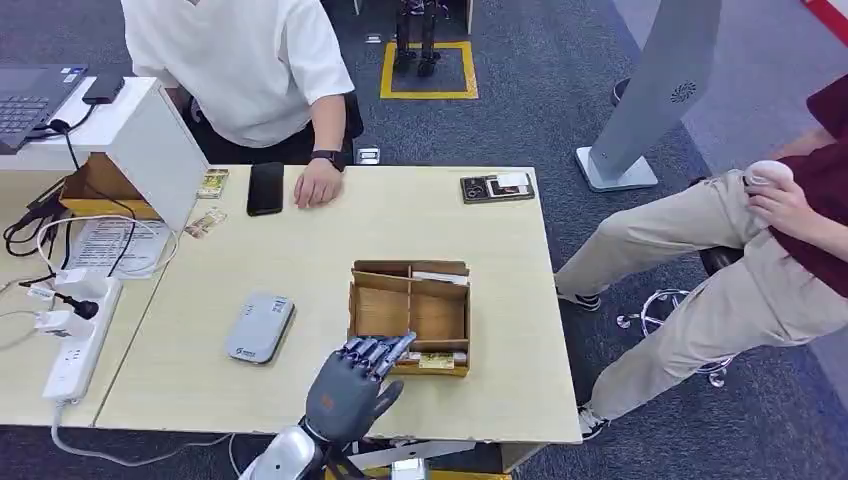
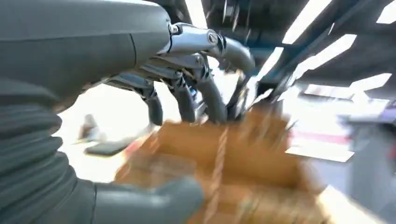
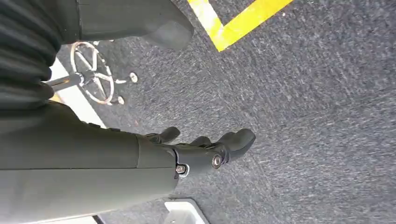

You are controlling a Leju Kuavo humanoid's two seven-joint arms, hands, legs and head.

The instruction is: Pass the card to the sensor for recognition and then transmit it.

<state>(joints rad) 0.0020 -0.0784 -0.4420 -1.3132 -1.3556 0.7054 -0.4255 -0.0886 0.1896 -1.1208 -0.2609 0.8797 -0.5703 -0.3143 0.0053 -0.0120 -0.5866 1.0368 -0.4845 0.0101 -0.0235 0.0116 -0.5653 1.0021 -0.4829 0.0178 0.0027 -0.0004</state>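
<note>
Pale wood table (image 1: 300, 250); grey carpet (image 1: 530, 100), yellow floor marking (image 1: 430, 95).

Open bench (image 1: 330, 250) between the grey sensor (image 1: 259, 327) and the wooden box (image 1: 410, 315). Box walls and dividers directly ahead of the left hand (image 1: 352, 382). Farther off, a person's hand (image 1: 318, 184) and black phone (image 1: 265, 188) near the far edge.

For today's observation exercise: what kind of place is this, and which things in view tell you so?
Probably an office reception or check-in desk: a grey card reader and a wooden card box on a pale desk, a laptop, and carpeted floor.
</note>
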